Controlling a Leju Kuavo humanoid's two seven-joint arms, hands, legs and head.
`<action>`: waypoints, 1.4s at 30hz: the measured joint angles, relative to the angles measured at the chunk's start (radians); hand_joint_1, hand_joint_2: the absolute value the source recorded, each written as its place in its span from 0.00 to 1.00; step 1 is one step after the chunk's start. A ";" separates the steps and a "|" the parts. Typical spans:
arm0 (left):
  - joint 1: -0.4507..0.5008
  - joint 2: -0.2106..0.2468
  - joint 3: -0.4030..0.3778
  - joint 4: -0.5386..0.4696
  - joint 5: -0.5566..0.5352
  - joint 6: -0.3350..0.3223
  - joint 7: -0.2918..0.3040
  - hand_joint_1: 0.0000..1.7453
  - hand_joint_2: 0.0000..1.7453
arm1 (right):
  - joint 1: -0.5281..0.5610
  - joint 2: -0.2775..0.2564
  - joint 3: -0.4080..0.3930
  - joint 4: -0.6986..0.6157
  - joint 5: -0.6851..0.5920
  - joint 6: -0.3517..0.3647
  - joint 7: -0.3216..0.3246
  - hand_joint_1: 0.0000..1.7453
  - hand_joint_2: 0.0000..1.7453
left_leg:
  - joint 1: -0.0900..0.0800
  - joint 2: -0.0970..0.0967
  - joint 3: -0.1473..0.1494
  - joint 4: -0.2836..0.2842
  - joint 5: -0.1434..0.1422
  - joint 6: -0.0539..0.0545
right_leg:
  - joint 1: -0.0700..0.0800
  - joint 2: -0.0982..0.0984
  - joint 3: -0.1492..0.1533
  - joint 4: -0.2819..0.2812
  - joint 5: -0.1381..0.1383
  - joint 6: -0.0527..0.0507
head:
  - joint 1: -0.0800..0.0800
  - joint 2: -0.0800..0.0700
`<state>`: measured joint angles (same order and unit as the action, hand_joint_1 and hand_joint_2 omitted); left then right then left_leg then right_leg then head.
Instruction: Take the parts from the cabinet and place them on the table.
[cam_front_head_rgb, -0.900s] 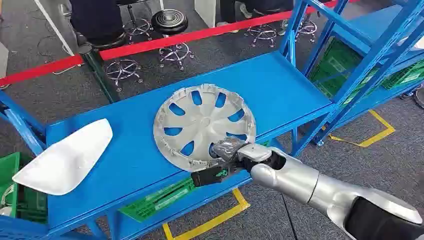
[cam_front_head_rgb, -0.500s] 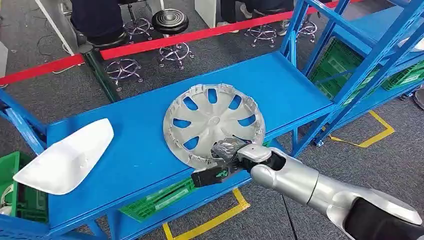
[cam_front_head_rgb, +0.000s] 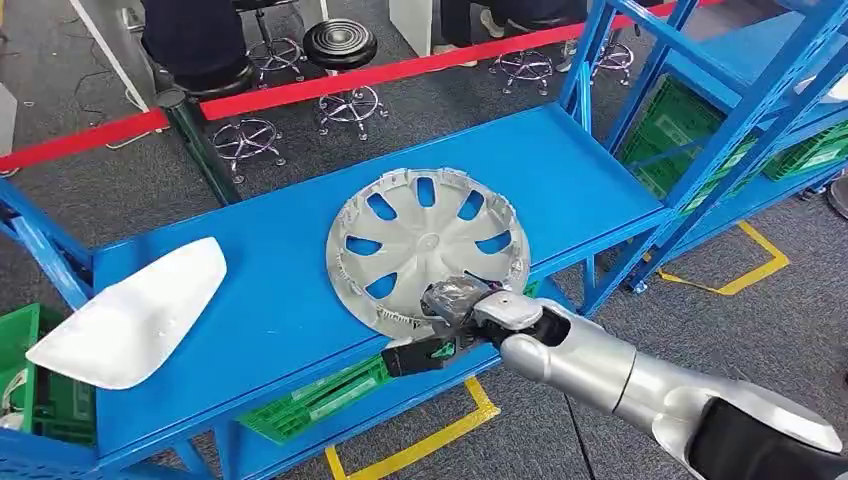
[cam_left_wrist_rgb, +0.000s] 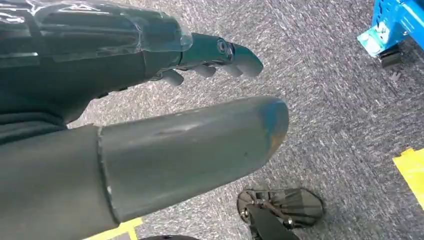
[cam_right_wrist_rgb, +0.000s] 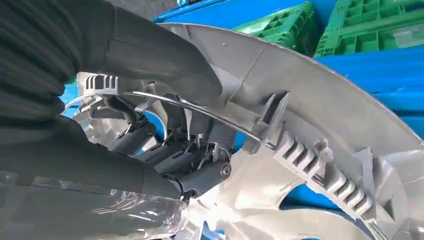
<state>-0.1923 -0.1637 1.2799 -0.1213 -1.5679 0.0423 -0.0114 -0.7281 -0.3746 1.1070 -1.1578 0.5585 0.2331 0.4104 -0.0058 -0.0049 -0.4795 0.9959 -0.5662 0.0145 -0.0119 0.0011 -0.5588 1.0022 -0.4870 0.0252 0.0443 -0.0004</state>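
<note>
Right hand: the right hand reached in from the near side and held the near rim of the hubcap. In the right wrist view its thumb lay on top of the rim and its dark fingers were curled over the hubcap's inner side, pinching the rim.
Left hand: the left hand hung over the grey carpet. Its fingers were stretched out and held nothing.
Hubcap: the silver hubcap lay flat on the blue shelf, inner side up, close to the near edge. Its near rim stuck out a little past that edge.
White part: a white curved cover lay at the left end of the same shelf, well apart from the hubcap.
Below: green crates sat under the shelf.
Far away: a red strip ran across the floor behind the shelf, with stools beyond it.
</note>
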 joint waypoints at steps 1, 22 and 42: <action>0.000 0.000 0.000 0.000 0.000 0.000 0.000 0.00 0.00 | 0.002 0.000 0.000 0.001 0.005 -0.002 -0.003 1.00 1.00 | 0.000 0.000 0.000 0.000 0.000 0.000 | 0.000 0.000 0.000 0.000 0.000 0.000 | 0.000 0.000; 0.001 -0.001 0.000 0.000 0.000 0.000 0.000 0.00 0.00 | 0.018 0.001 0.000 0.009 -0.011 0.043 0.002 0.00 1.00 | 0.002 -0.001 0.002 0.000 0.000 0.000 | 0.002 0.000 0.003 0.000 0.000 0.000 | 0.000 0.000; 0.001 -0.001 0.000 0.000 0.000 -0.001 0.004 0.00 0.00 | 0.031 0.001 0.001 0.024 -0.013 0.040 0.009 1.00 1.00 | 0.002 0.002 0.002 0.000 0.000 0.000 | 0.002 0.000 0.003 -0.001 0.001 -0.001 | 0.001 0.000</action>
<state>-0.1915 -0.1644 1.2795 -0.1213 -1.5679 0.0412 -0.0076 -0.6967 -0.3738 1.1078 -1.1334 0.5455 0.2731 0.4192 -0.0038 -0.0034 -0.4776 0.9959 -0.5662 0.0144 -0.0096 0.0009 -0.5560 1.0015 -0.4860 0.0237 0.0454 -0.0004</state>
